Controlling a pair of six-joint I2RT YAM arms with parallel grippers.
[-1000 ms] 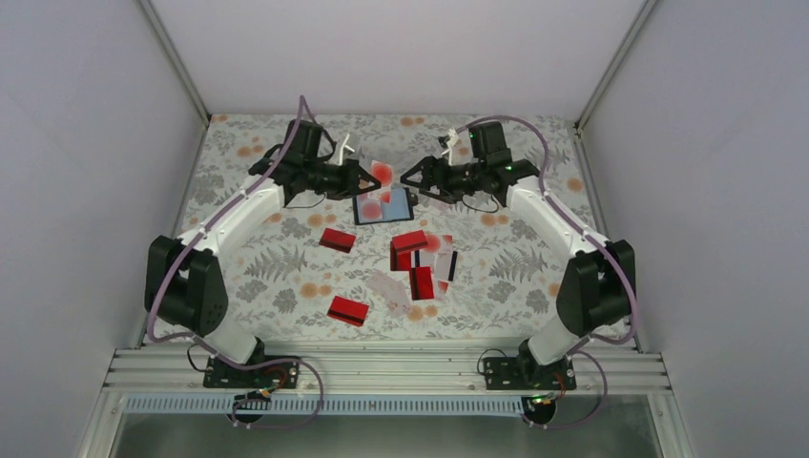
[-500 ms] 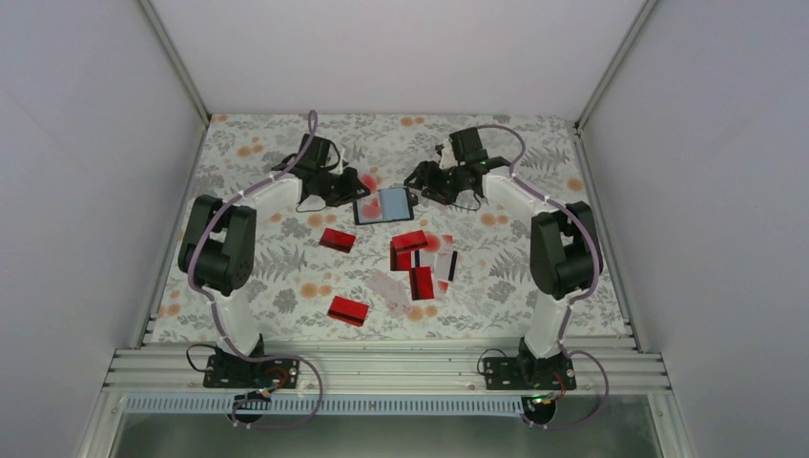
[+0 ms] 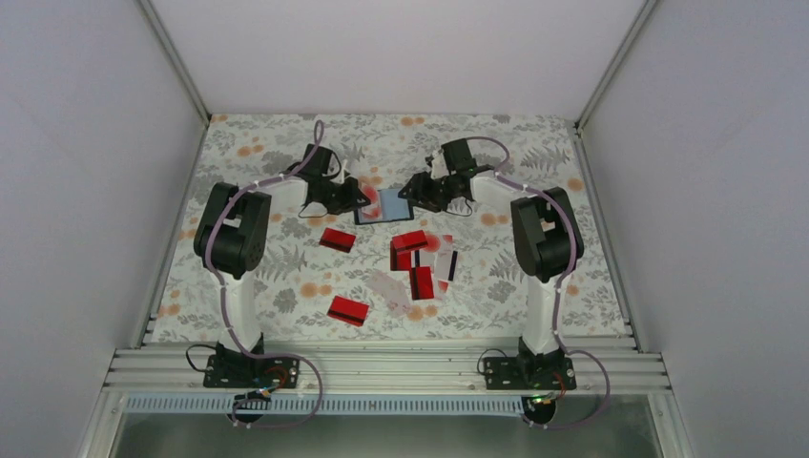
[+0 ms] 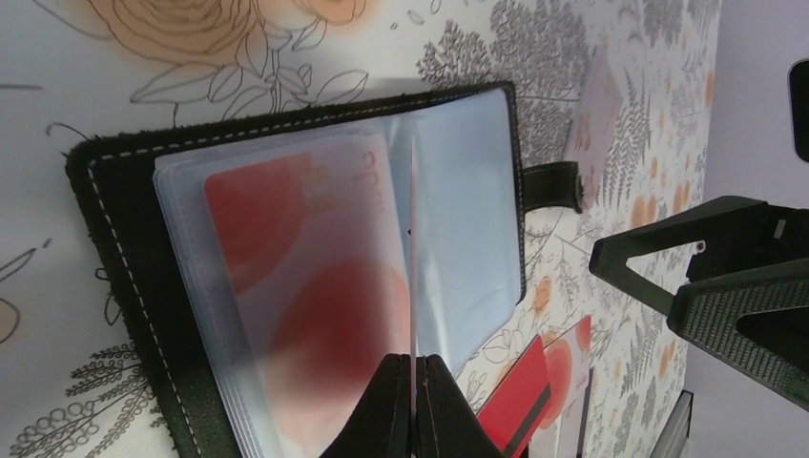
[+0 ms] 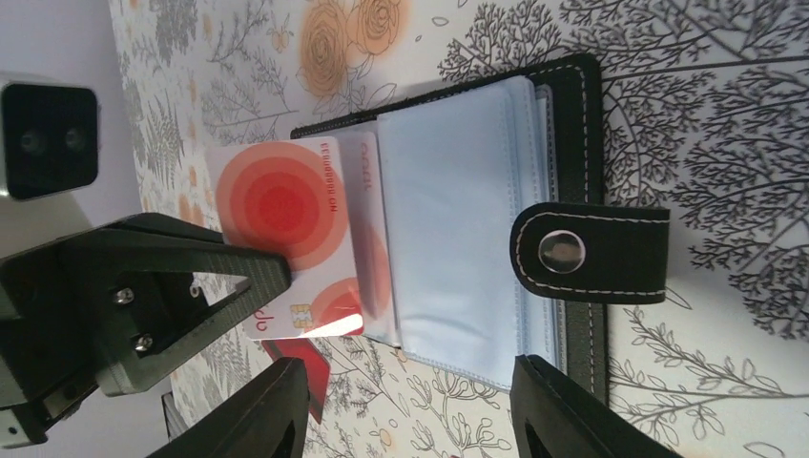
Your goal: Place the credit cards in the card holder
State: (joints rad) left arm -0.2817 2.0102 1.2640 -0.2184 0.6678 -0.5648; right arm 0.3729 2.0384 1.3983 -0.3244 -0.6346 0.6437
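Still descending: left gripper (image 4: 412,370) and right gripper (image 5: 410,386) now flank the card holder (image 3: 391,205), upper centre. Left pinches a credit card (image 5: 281,224) at the pocket; right stands part open. You may expect insertion next.

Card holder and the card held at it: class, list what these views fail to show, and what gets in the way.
- Left wrist: the held card sits edge-on in the left gripper, so its print is unreadable.
- Top external: the card holder is too small, so its pockets cannot be counted.
- Right wrist: the right gripper overlaps the holder's cover, and whether it touches it is unclear.
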